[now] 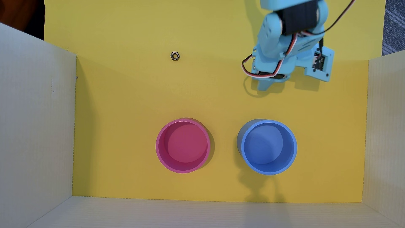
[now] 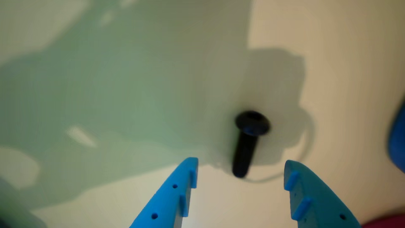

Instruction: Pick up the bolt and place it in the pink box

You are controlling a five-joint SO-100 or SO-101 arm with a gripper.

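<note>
The black bolt (image 2: 246, 142) lies on the surface in the wrist view, head away from me, just ahead of the gap between my two blue fingers. My gripper (image 2: 240, 163) is open and empty, low over the bolt, one finger on each side. In the overhead view the light-blue gripper (image 1: 266, 85) points down at the upper right of the yellow mat and hides the bolt. The pink box (image 1: 183, 145) stands upright and empty at the lower middle, well away from the gripper.
A round blue container (image 1: 268, 146) stands to the right of the pink one, below the gripper. A grey hexagonal nut (image 1: 174, 56) lies at upper middle. White corrugated walls (image 1: 37, 122) enclose the yellow mat (image 1: 122, 105) on the left, right and bottom.
</note>
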